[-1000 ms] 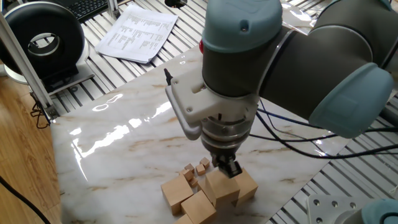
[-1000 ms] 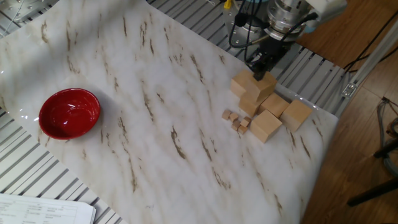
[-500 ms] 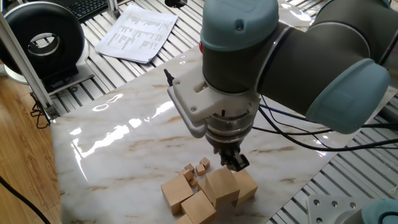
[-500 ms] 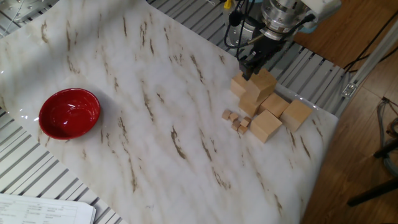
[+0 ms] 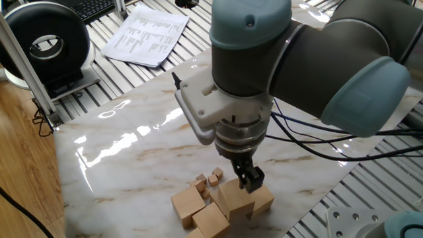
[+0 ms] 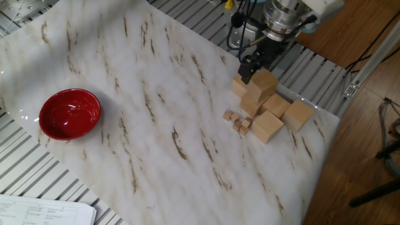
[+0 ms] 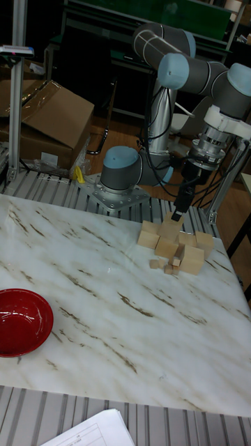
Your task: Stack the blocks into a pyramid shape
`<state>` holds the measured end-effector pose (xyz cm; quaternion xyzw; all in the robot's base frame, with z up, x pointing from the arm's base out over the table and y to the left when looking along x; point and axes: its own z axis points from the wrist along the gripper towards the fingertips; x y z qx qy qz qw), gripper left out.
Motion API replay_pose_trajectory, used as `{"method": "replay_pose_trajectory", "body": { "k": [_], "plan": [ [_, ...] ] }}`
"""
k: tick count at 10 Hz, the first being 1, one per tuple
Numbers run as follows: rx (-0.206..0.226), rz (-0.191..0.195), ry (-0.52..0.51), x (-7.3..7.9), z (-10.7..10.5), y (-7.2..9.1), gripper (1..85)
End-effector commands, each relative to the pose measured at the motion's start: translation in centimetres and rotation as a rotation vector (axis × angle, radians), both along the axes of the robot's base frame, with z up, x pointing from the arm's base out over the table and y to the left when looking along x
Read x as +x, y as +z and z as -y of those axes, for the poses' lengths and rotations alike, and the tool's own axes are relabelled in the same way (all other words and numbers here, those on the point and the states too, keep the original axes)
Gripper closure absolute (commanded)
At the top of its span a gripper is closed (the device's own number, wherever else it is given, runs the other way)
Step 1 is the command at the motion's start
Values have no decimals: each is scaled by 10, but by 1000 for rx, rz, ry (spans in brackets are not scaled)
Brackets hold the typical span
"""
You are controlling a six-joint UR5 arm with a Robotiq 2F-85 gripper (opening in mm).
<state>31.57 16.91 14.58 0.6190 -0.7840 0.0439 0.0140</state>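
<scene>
**Gripper over the raised block**

Hovering just above the raised block (image 6: 264, 84), gripper (image 6: 248, 67) pointing down, fingers dark and close together, nothing seen between them; open or closed not clear. Clustered beneath and beside that raised block at the marble table's (image 6: 156, 125) far corner, the other blocks (image 6: 267, 127), touching one another. Just beside them, tiny cubes (image 6: 238, 120). Well apart from the raised block, a red bowl (image 6: 69, 113).

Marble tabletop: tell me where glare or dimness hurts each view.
One fixed view: bright white glare streaks on the glossy marble tabletop, clear of the light-tan wooden cubes. The other fixed view: even light, soft sheen. Tall fixed view: dim, grainy, dark background.
</scene>
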Motion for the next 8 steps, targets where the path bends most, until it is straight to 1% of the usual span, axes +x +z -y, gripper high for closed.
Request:
{"method": "replay_pose_trajectory", "body": {
  "k": [1, 2, 3, 4, 6, 7, 8],
  "plan": [
    [10, -12, -38, -2, -6, -3, 7],
    [11, -3, -82, -1, -6, -5, 7],
    [27, -34, -118, -13, -11, -8, 7],
    [52, -33, -126, -16, -17, -10, 7],
    [64, -19, -132, -24, -22, -21, 7],
    [73, -17, -130, -25, -26, -23, 7],
    [63, -11, -116, -24, -23, -23, 7]
  ]
}}
